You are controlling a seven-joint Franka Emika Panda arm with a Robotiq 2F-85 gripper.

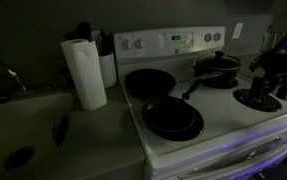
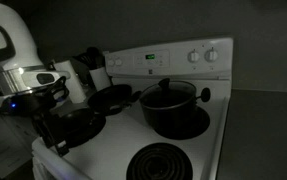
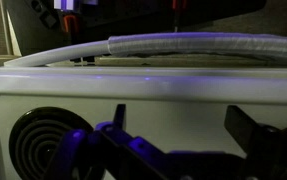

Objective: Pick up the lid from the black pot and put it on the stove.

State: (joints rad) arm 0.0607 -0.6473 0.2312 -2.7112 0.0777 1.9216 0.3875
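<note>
Dim room, bluish glow close by the pincer [image 1: 268, 72] | dark grey wall [image 1: 183, 15] behind it, pale outlet [image 1: 238, 30] up behind it | grey counter [image 1: 93, 135], sink [image 1: 18, 115] and tap [image 1: 5, 75] well apart from it | paper towel roll [image 1: 83, 72] upright on that counter, near the wall

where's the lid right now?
In an exterior view the lid sits on the black pot at the rear of the stove, by its back panel.
</note>
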